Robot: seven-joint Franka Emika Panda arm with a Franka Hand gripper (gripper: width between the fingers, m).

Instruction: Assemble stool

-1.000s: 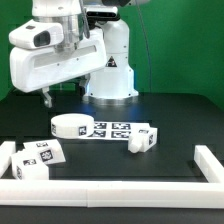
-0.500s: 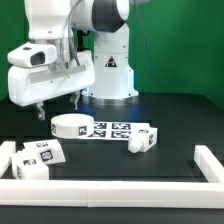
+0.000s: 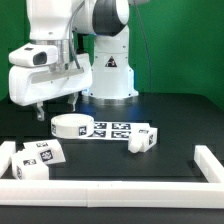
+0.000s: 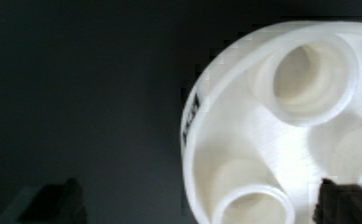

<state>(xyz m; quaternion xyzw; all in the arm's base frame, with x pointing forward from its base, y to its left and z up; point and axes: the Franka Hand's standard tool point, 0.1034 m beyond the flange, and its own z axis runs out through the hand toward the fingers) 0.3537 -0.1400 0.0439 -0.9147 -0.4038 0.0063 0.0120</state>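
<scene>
One seat beneath the spread pincer

Seat: white plastic, smooth, slight sheen. In wrist view its round sockets look moulded with satin finish.
Leg, second leg: same smooth white plastic; printed black-and-white tags, matt.
Marker board: thin white sheet, flat, matt.
Worktop: black, matt, faint bluish glare toward rear edge.
Rails along front edge: white, smooth, plastic-looking.
Arm: white shell, glossy.
Jaws: dark, matt; blurred in wrist view.
Backdrop: green, matt; material unclear.
</scene>
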